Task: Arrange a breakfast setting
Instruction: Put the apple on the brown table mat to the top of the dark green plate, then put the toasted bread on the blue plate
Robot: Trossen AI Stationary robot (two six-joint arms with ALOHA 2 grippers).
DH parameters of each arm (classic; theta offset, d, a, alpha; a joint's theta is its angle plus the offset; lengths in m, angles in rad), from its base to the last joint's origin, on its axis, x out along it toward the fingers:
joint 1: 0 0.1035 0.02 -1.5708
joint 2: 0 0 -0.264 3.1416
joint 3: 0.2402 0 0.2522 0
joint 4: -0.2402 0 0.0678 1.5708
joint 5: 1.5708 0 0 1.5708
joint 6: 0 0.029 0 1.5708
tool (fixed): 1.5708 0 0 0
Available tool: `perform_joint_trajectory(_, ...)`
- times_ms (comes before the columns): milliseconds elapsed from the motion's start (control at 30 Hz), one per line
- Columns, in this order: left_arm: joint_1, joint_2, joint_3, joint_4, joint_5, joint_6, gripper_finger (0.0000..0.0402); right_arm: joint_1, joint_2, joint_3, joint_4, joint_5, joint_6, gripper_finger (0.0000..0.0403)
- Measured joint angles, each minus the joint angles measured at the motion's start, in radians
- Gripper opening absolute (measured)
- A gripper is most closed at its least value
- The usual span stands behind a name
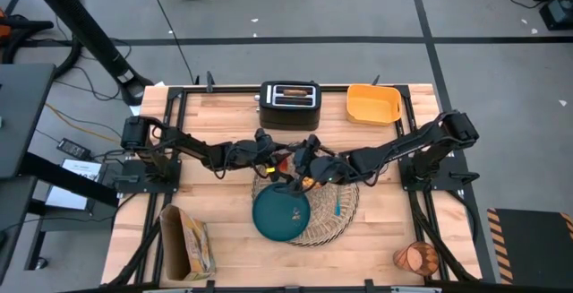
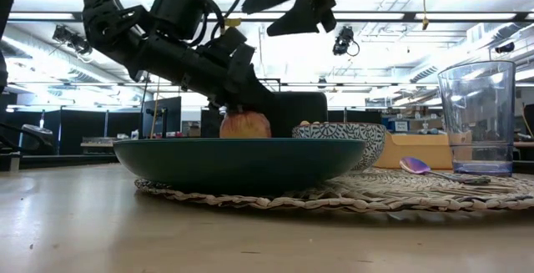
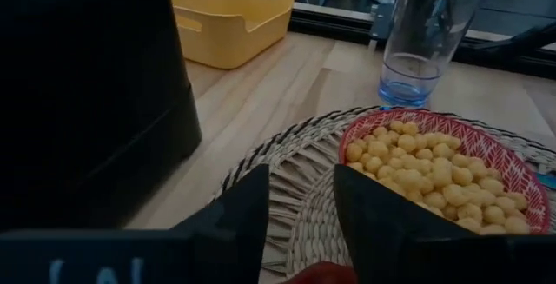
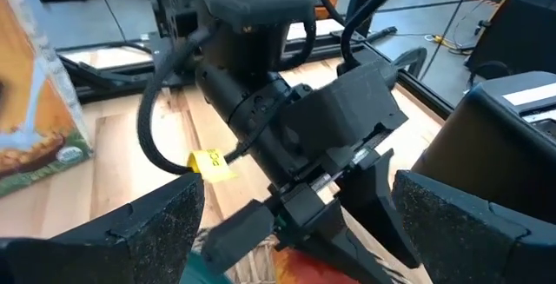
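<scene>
Your left gripper (image 2: 246, 110) was close by the red fruit (image 2: 245, 125), just behind the dark teal plate (image 2: 238, 163) on the placemat (image 1: 336, 205). Your right gripper (image 4: 287, 223), fingers spread, hovered just beside it, holding nothing.

Overhead cam, table-level cam, 2 wrist cams up close; all sharing placemat (image 1: 333, 205).

The table (image 1: 376, 239) is pale planked wood, matt. The placemat (image 2: 400, 194) is rough woven straw. The plate (image 2: 238, 164) looks smooth and glossy, the tumbler (image 2: 477, 118) clear glossy plastic or glass, the toaster (image 3: 87, 102) matt black.
</scene>
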Motion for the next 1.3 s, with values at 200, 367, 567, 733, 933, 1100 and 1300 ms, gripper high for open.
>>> perform_joint_trajectory(200, 0.000, -0.007, 0.000, -0.003, 0.000, 0.001, 0.0144, 0.000, -0.056, 0.001, -0.017, -0.012, 0.006, 0.0374)
perform_joint_trajectory(367, 0.000, -0.033, 0.001, -0.015, 0.000, 0.000, 0.0144, 0.000, -0.094, 0.001, -0.034, -0.012, 0.005, 0.0374)
perform_joint_trajectory(567, 0.000, -0.076, 0.001, -0.031, 0.002, 0.006, 0.0144, -0.001, -0.121, 0.000, -0.078, -0.017, 0.010, 0.0373)
perform_joint_trajectory(733, -0.022, -0.168, 0.001, -0.123, 0.038, 0.043, 0.0144, -0.068, -0.170, 0.000, -0.197, -0.100, 0.019, 0.0364)
perform_joint_trajectory(933, -0.104, -0.307, -0.002, -0.240, 0.043, 0.119, 0.0144, -0.232, -0.227, 0.000, -0.248, -0.238, -0.086, 0.0327)
perform_joint_trajectory(1100, -0.148, -0.444, -0.114, -0.173, 0.043, 0.128, 0.0144, -0.385, -0.191, 0.000, -0.260, -0.374, -0.183, 0.0290)
perform_joint_trajectory(1300, -0.160, -0.605, -0.288, -0.084, 0.090, 0.110, 0.0144, -0.552, -0.139, 0.000, -0.140, -0.423, -0.370, 0.0250)
